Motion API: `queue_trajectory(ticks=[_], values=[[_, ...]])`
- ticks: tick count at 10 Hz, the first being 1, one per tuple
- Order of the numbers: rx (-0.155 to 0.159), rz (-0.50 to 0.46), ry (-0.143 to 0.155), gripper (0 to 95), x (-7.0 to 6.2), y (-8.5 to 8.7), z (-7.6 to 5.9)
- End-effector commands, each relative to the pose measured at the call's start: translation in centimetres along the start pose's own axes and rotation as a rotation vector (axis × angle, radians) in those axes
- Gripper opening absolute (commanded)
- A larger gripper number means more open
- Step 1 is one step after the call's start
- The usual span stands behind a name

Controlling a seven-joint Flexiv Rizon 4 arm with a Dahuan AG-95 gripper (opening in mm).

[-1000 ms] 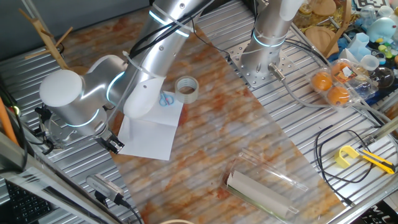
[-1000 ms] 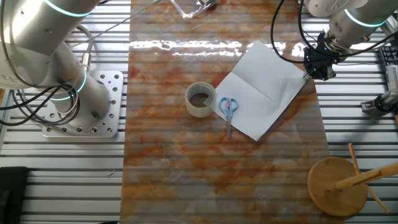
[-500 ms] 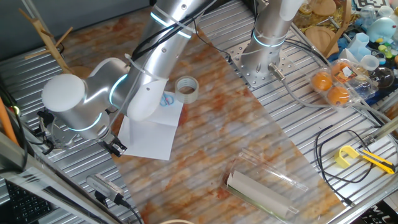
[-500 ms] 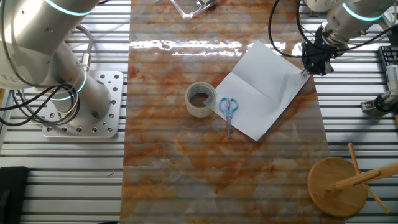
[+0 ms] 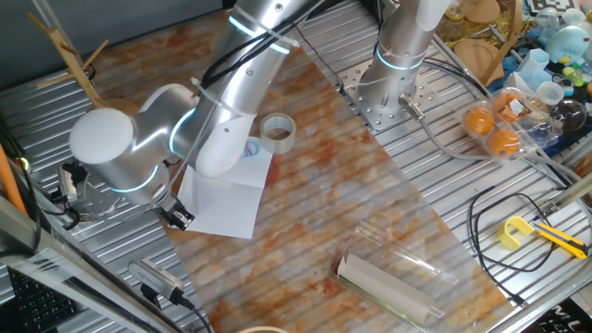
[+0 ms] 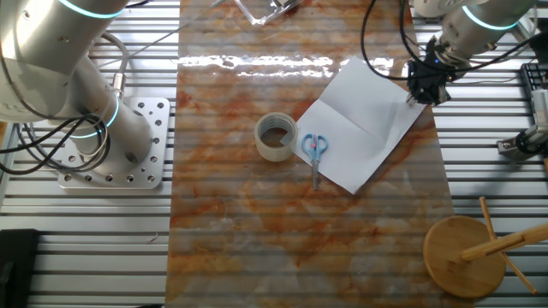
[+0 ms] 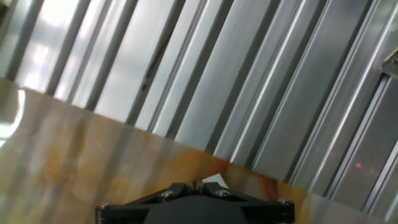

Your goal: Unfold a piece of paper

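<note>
Paper point(image 6: 361, 124) looks basically flat already imo, white sheet w/ a crease across the middle, lying on the orange mat toward the table point(image 6: 77, 231) edge where the wooden stand point(image 6: 467, 255) sits. Blue scissors point(image 6: 315, 147) rest on one corner of it and the tape roll point(image 6: 276, 137) sits just beside that corner.

Hand point(image 6: 425, 85) is down at the opposite corner of the sheet, right by the mat's edge. It's closed, but can't tell if it's gripping anything: the hand cam mostly shows slatted metal and mat, w/ a tiny white bit of paper point(image 7: 214, 180) at the tips, and the fixed cams are too far off.

What could go wrong from here, my guess:
- if it's pinching the corner and pulls sideways, thin paper creases or tears, esp. w/ the scissors pinning the far corner
- dragging could shove the scissors into the tape roll
- tips sit close to the slatted metal, so pressing down might catch an edge or crumple the corner
</note>
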State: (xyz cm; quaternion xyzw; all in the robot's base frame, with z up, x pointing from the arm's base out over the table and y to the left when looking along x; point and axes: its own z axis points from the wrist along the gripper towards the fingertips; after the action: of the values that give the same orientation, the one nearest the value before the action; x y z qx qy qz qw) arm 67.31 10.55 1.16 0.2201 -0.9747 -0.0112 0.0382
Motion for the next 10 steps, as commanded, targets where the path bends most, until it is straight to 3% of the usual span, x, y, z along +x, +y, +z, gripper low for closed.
queue_trajectory(ticks=[1, 10], values=[[-0.001, 0.002, 0.003, 0.0, 0.0, 0.3, -0.1], [0.000, 0.037, 0.008, 0.0, 1.2, 3.9, 0.0]])
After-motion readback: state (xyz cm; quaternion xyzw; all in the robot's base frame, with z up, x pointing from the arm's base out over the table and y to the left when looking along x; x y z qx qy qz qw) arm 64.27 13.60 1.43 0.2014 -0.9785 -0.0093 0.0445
